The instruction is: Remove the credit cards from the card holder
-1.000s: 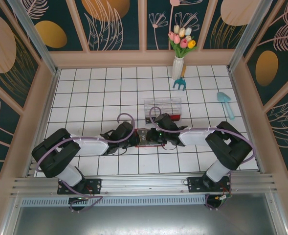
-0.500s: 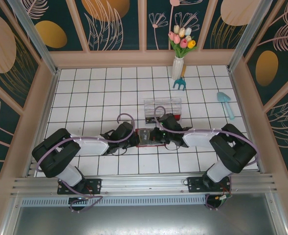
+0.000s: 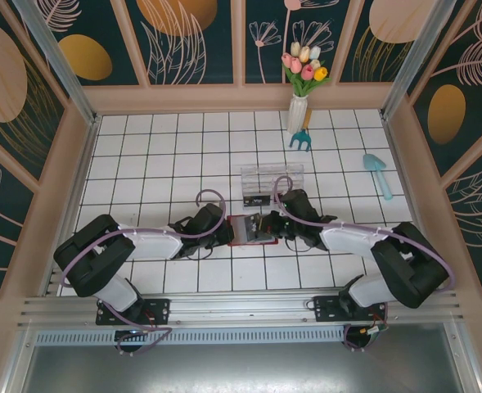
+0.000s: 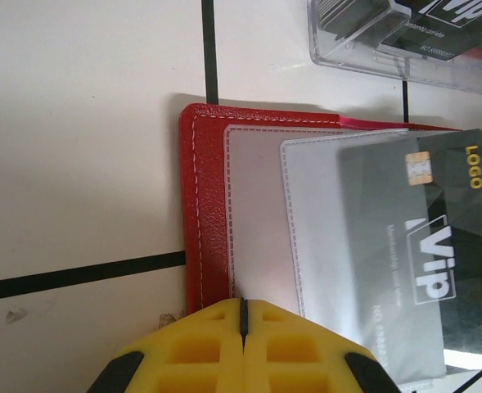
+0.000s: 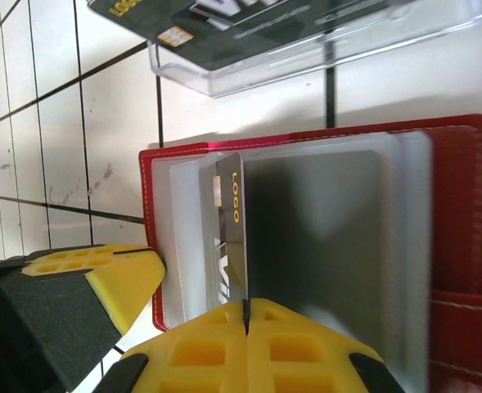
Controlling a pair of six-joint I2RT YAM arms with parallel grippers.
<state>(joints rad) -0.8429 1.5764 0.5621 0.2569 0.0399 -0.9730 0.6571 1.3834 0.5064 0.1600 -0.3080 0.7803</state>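
Observation:
The card holder (image 3: 242, 231) lies open on the white tiles, red outside with grey sleeves (image 4: 208, 205). My left gripper (image 4: 242, 304) is shut, its yellow tips pressed on the holder's near edge (image 3: 224, 233). From the other side, my right gripper (image 5: 246, 304) is shut on a black credit card (image 5: 231, 221) with a gold chip and "LOGO" print. That card stands partly out of a sleeve (image 4: 421, 237). In the top view the right gripper (image 3: 272, 225) sits at the holder's right edge (image 5: 461, 205).
A clear plastic box (image 3: 272, 182) holding black cards (image 5: 224, 24) stands just beyond the holder. Farther back are a vase of tulips (image 3: 298, 110), a blue rake (image 3: 301, 141) and a blue trowel (image 3: 378, 173). Wooden walls enclose the floor.
My right gripper closed fully and drew to the right, and the black card has slid partway out of its sleeve. The left gripper has stayed put on the holder.

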